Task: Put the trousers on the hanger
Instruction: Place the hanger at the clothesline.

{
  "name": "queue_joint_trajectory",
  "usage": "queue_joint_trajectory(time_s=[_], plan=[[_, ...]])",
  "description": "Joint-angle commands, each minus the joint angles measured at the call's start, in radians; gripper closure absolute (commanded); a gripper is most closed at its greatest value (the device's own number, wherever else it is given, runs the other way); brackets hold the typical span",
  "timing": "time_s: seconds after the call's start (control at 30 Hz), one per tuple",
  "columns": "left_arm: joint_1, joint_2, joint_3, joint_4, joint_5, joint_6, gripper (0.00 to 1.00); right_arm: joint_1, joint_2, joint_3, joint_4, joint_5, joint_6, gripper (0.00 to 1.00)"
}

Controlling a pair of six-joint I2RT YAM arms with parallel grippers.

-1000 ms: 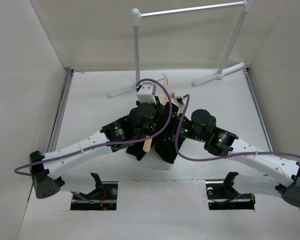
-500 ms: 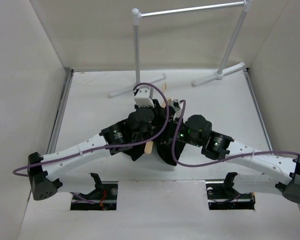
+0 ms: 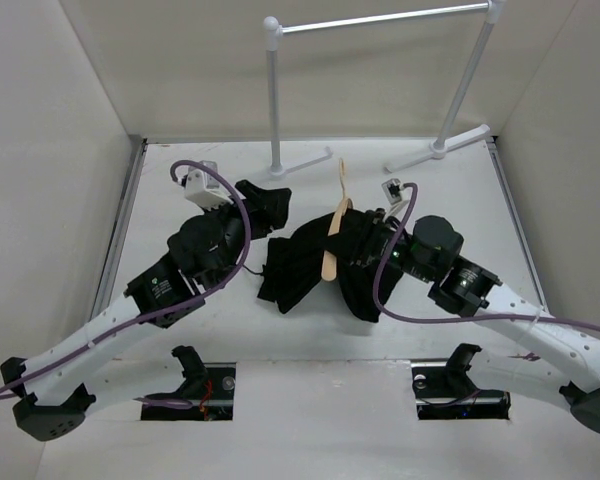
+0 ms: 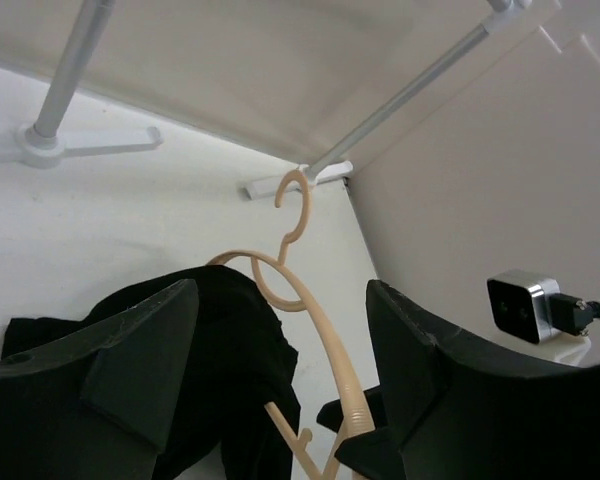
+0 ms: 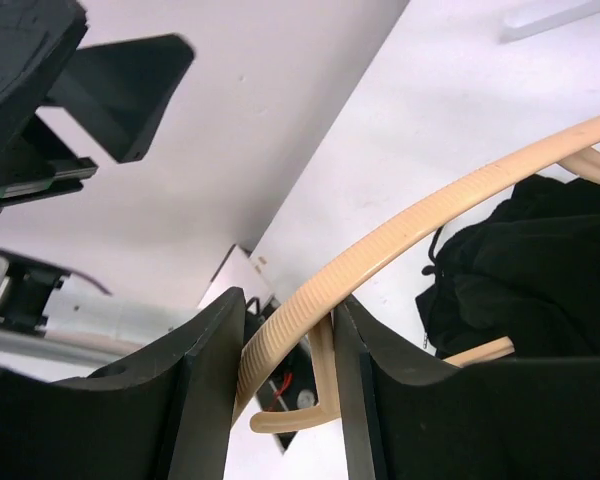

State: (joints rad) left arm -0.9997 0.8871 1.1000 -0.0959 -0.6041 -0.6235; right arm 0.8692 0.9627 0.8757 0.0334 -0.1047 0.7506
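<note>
Trousers (image 3: 298,268) are lying bunched mid-desk between the two arms, with a lobe reaching toward the left arm. Hanger (image 3: 330,250) is held up above the heap, its hook pointing at the far edge and the rail stand's (image 3: 380,18) feet. Whether any cloth is actually sitting over the bar, I can't tell; the heap is hiding the lower part.

Right tool (image 5: 290,320) is clamping one hanger shoulder, wood pinched between both fingers. Left tool (image 4: 282,300) is standing wide and empty, hovering on the left side of the desk (image 3: 460,200) and facing hanger and cloth.

Judging the step in hand as regrasp and drape. Suggestions:
- Right should be keeping the clamp firm and the hanger raised off the desk, so there's a gap to feed cloth through.
- Left should be going for a loose edge on the heap's left side, not the thick middle, and pinching only a few layers.
- Pull across the bar slowly; a hard tug is likely twisting the hanger out of the right clamp.
- Keep left fingers clear of the hook.
</note>
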Motion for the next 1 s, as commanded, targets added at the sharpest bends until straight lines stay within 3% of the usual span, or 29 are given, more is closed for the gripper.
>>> queue_joint_trajectory(time_s=[0.0, 0.13, 0.33, 0.43, 0.73, 0.97], plan=[[0.04, -0.013, -0.04, -0.033, 0.035, -0.076, 0.35, -0.028, -0.012, 0.068, 0.071, -0.038, -0.048, 0.96], [0.097, 0.035, -0.043, -0.056, 0.205, -0.177, 0.35, 0.003, 0.001, 0.052, 0.068, -0.043, -0.065, 0.97], [0.256, 0.238, 0.032, -0.038, 0.672, -0.312, 0.37, 0.067, -0.024, -0.027, 0.059, -0.018, -0.089, 0.97], [0.29, 0.335, 0.066, -0.018, 0.822, -0.335, 0.39, 0.083, -0.045, -0.061, 0.04, -0.006, -0.1, 0.97], [0.263, 0.463, 0.096, -0.011, 0.851, -0.318, 0.42, 0.152, -0.056, -0.115, -0.006, 0.014, -0.105, 0.97], [0.243, 0.503, 0.098, -0.022, 0.848, -0.305, 0.77, 0.17, -0.045, -0.144, -0.046, 0.016, -0.099, 0.96]])
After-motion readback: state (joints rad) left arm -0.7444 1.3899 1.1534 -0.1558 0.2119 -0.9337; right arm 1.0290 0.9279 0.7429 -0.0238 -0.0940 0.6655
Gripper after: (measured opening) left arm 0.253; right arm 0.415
